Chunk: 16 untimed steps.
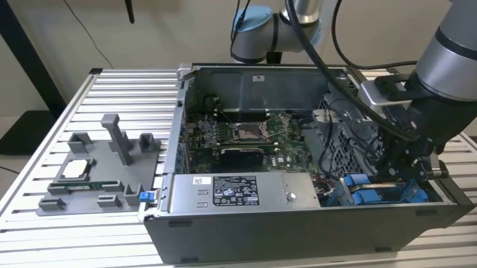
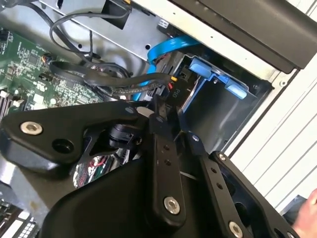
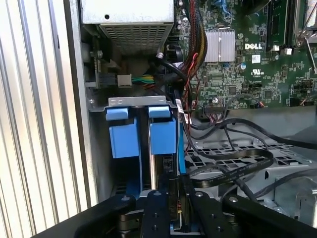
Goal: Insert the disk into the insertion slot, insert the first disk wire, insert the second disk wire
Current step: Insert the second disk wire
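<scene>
1. I have the arm reaching down from the upper right of the exterior view into the lower right corner of the open computer case, which lies on the slatted table.
2. The pincer sits low inside that corner, right at the drive bay. In the second wrist view its black fingers run up the middle of the frame and come together at a small black plug; they look clenched on it, though the tips are partly hidden behind the plug.
3. The disk stands in the drive bay at the centre of the first wrist view, on edge in its bright blue carrier, just beside a 2nd blue carrier to its left in that frame. Both carry blue latch tabs at the top.
4. A flat blue cable curves across the upper middle of the second wrist view, just above the plug.
5. Black cables loop over the perforated metal to the right of the bay in the first wrist view.
6. In the exterior view the silver power supply box lies along the case's front edge, left of the bay.
7. A grey fixture holding small parts rests on the table at the left of that frame.
</scene>
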### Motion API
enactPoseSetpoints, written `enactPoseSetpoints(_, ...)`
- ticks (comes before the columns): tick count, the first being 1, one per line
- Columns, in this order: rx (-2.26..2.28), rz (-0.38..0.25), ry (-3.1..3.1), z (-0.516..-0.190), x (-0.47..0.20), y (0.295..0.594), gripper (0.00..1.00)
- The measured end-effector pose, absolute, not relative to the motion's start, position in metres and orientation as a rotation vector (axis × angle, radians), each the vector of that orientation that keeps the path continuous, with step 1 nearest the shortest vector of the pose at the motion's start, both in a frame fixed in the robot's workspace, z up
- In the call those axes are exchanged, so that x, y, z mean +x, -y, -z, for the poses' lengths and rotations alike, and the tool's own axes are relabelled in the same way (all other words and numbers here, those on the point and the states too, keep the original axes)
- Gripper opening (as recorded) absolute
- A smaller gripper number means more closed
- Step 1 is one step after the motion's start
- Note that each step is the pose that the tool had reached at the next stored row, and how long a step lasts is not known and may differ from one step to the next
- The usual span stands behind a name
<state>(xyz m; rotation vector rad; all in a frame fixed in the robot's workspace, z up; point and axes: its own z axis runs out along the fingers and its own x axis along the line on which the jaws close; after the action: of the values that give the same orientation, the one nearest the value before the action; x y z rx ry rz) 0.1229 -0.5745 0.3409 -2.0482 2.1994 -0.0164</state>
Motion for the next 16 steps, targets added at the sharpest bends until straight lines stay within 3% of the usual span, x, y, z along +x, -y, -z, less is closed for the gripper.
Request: enactPoseSetpoints(16,-2.056,-0.004,-2.210,-0.384,0.123,0.575,1.00)
